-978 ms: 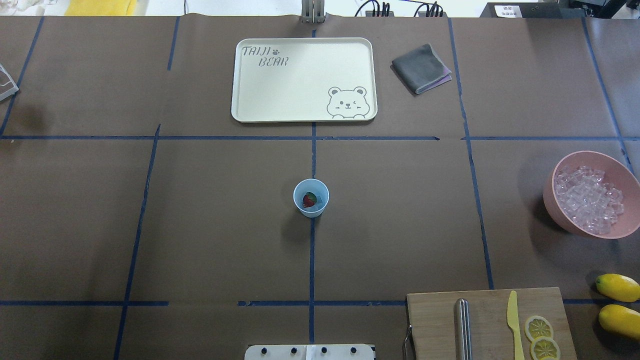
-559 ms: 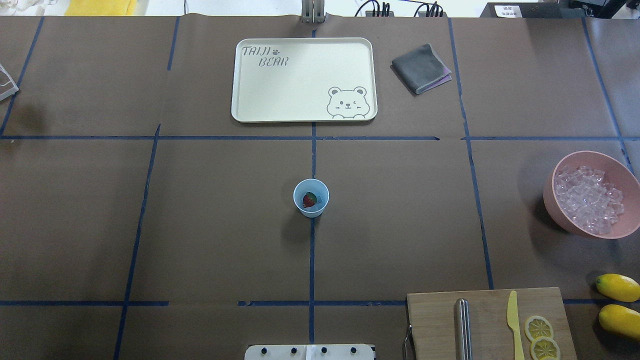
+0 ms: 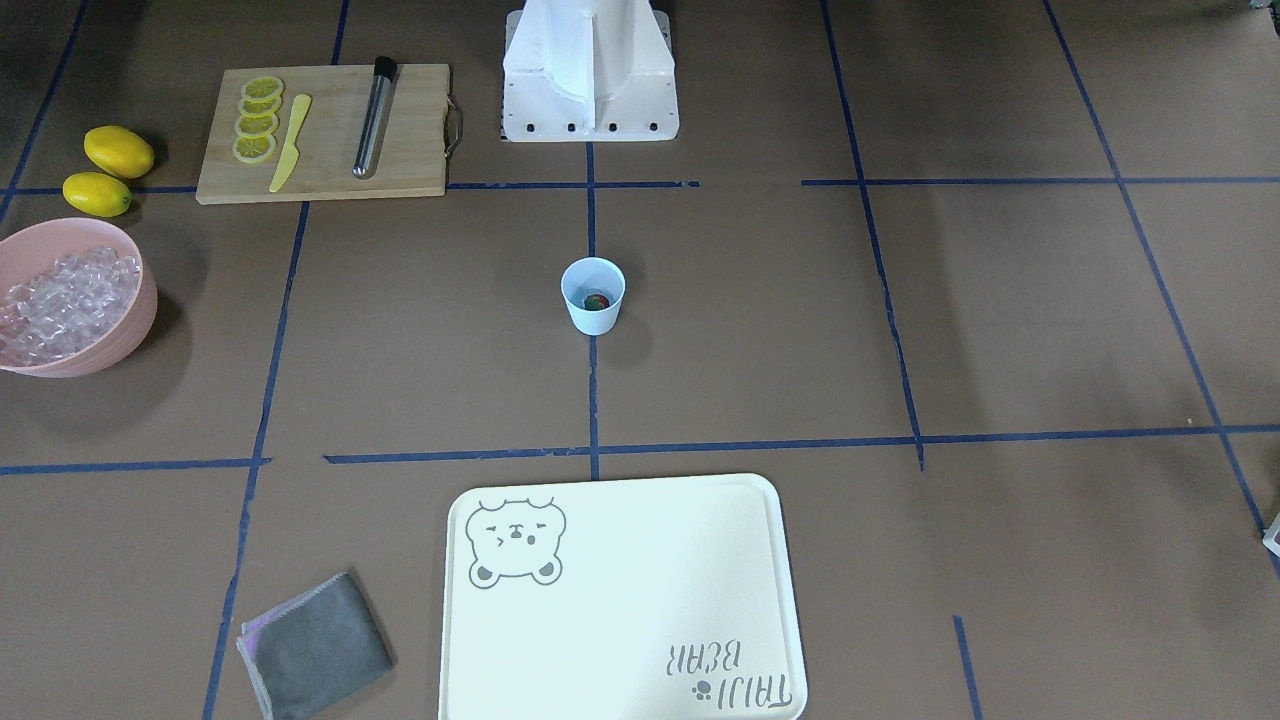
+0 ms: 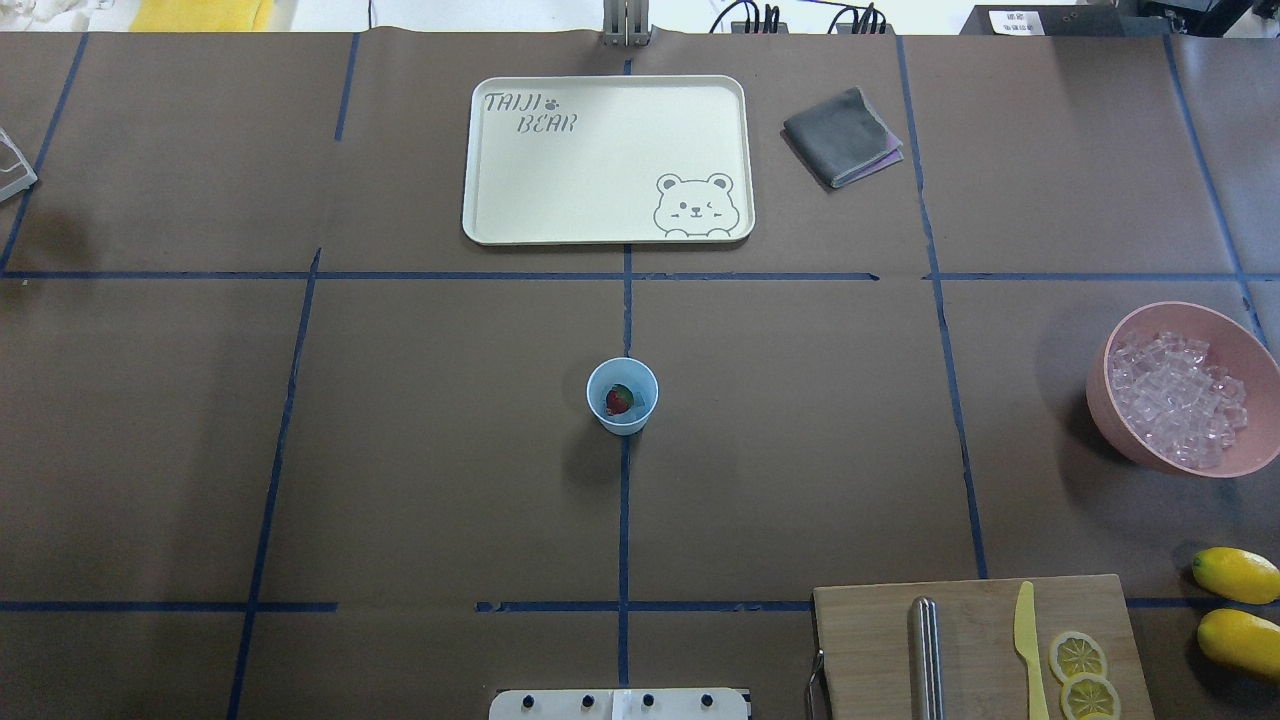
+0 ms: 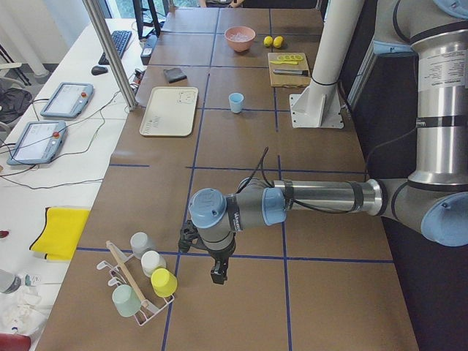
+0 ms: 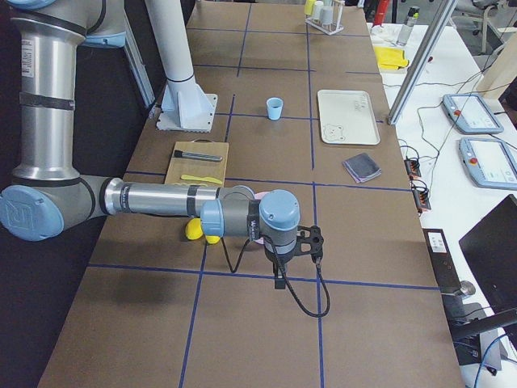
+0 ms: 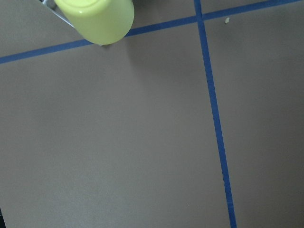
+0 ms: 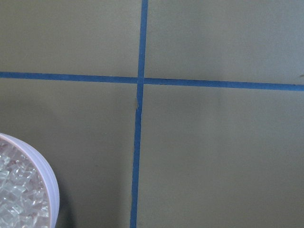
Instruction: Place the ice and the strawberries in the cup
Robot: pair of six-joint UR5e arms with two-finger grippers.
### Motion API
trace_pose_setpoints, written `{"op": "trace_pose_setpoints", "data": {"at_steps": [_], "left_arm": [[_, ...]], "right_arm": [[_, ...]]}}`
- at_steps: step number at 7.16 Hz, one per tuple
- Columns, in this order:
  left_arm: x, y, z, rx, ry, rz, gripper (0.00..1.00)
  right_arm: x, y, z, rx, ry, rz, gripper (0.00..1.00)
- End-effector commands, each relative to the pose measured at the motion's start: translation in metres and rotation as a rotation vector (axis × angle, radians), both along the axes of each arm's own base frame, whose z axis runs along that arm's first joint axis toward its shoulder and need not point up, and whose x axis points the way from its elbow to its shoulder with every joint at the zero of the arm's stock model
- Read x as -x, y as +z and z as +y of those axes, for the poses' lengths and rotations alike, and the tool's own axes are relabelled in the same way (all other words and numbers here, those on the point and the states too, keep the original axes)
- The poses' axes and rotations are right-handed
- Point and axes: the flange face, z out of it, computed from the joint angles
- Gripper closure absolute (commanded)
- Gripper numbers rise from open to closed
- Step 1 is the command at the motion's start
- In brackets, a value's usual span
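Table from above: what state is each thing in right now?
cup, upright, strawberry inside
pink bowl, upright, full of ice
cloth, folded
lemons, two whole
lemon slices, cut, flat on the board
left gripper, cannot tell open or shut
right gripper, cannot tell

Brown tabletop (image 4: 400,450) crossed by blue tape lines (image 4: 624,520) carries a cup (image 4: 622,396) at its middle, a tray (image 4: 600,160) and grey cloth (image 4: 840,136) beyond it, and a pink bowl (image 4: 1102,405), cutting board (image 4: 870,640) and two lemons (image 4: 1235,574) on the robot's right
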Motion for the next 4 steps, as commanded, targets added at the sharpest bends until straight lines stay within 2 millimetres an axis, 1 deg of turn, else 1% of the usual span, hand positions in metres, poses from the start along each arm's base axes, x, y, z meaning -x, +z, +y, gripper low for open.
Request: {"op": "trace_pose_setpoints", "data": {"at_steps": [1, 2, 4], "left_arm": [[0.0, 0.0014, 0.0001, 0.004, -0.001, 0.0, 0.0], [-0.0001, 0.0037, 0.0013, 0.01, -0.001, 0.0, 0.0], [0.0, 0.0039, 0.0015, 0.012, -0.001, -0.001, 0.0]], "right_arm": [[0.0002, 0.0012, 0.0033, 0.004, 0.0, -0.001, 0.0], [0.0003, 0.0038, 0.0069, 0.01, 0.0, -0.001, 0.0], [0.0004, 0.0021, 0.0087, 0.006, -0.001, -0.001, 0.0]]}}
